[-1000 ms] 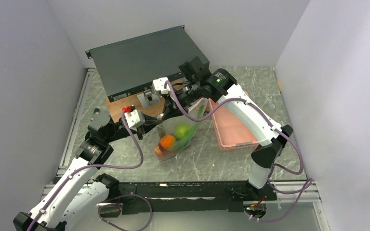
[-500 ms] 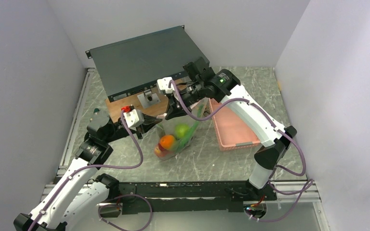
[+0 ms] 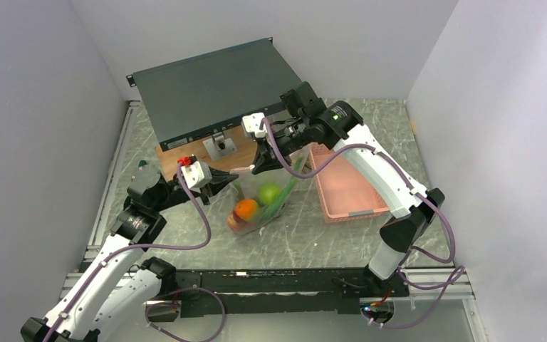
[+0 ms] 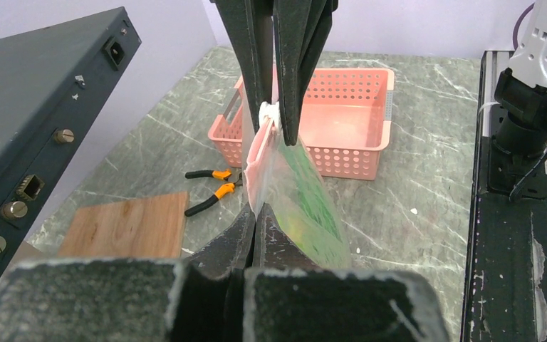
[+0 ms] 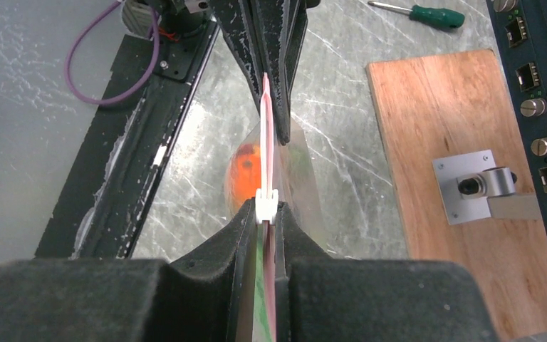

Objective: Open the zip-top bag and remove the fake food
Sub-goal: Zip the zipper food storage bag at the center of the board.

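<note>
From where I sit, the grey marbled table fills the overhead frame. A dark grey metal rack box lies across its upper left. A pink slotted plastic basket sits right of centre, and a flat wooden board lies just below the rack box.

The clear zip-top bag is in the middle of the overhead frame, between board and basket. It is held up by its pink top strip and sags towards the tabletop. My left gripper has its jaws together, pinching that strip at the end nearer the board. My right gripper is clamped on the same strip at the end nearer the basket, right at the small white slider.

The fake food is inside the bag. I can make out a green plastic apple, an orange glossy fruit below and left of it, and a long green pod along the right side.

In the left wrist frame, orange-handled pliers lie on the table left of centre, between board and basket. A green-handled screwdriver shows at the top right of the right wrist frame
</note>
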### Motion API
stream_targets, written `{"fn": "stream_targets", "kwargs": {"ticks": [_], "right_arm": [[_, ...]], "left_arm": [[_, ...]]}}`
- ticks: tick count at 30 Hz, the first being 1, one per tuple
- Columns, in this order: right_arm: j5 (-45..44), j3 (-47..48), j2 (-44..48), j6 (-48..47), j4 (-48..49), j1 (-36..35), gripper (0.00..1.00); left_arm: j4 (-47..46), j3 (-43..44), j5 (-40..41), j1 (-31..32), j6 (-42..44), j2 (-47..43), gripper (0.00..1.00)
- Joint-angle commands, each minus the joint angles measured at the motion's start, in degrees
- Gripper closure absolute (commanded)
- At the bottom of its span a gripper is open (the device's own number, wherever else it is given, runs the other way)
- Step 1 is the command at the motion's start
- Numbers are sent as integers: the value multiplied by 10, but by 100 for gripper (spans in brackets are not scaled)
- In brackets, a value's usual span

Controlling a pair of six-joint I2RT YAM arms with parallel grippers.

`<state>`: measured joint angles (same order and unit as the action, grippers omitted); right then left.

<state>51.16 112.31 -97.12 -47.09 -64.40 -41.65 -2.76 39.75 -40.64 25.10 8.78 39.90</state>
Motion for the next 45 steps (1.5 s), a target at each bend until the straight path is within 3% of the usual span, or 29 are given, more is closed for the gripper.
{"fn": "stream_targets", "kwargs": {"ticks": [1, 45], "right_arm": [[1, 0, 32, -52, -44, 20, 100], [38, -158, 138, -137, -8, 182, 100]], "left_arm": [[-20, 2, 2, -10, 1, -11, 100], [-16, 8, -7, -19, -2, 0, 100]]}}
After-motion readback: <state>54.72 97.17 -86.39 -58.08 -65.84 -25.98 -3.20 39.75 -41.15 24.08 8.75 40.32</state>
